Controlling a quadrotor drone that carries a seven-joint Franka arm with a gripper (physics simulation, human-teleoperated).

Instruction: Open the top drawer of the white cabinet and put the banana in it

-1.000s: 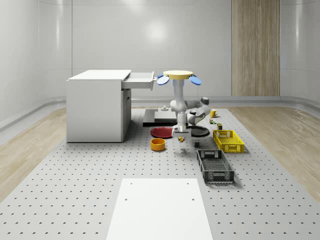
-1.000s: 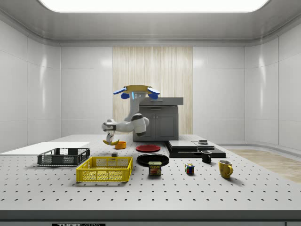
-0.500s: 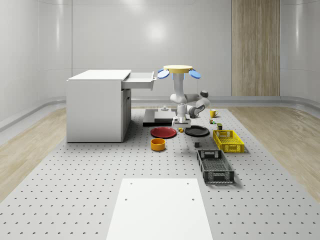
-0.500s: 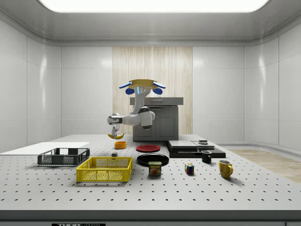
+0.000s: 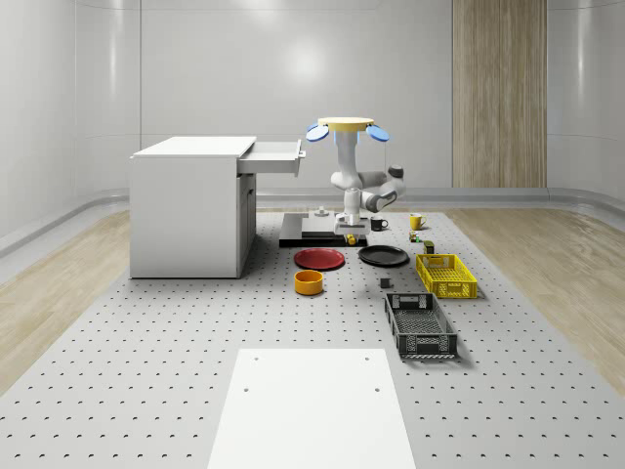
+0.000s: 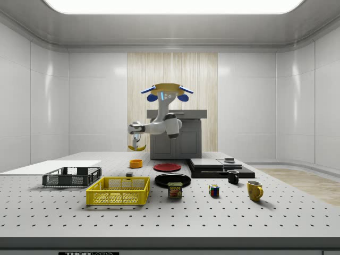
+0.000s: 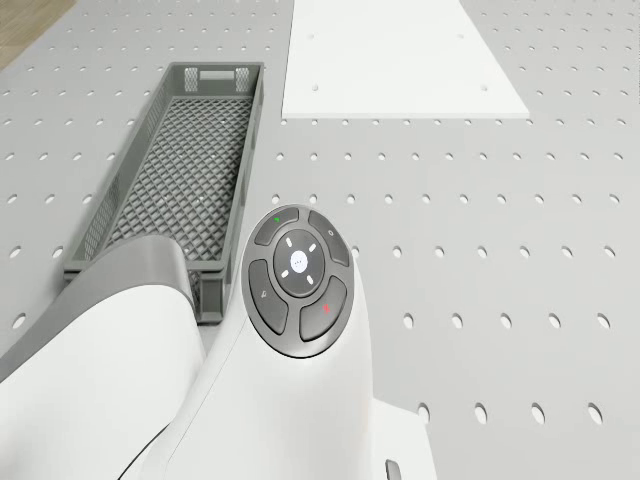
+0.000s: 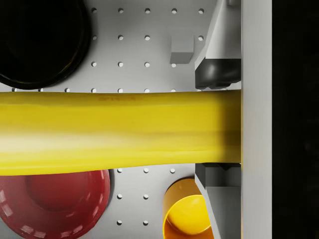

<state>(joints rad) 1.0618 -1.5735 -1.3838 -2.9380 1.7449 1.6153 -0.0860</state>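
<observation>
The white cabinet stands at the whole-scene view's left, its top drawer already pulled out. The drone hovers just beside that drawer, above the counter with its red plate and orange bowl. The pincer hangs below, closed on the banana, which it holds crosswise in the air. This looks like the carrying step; next, the banana needs lifting over the drawer's rim before release.

I see the drone higher now and farther back, nearer the cabinet's open top drawer. The end effector, closed on the banana, is lifted well clear of the counter.
</observation>
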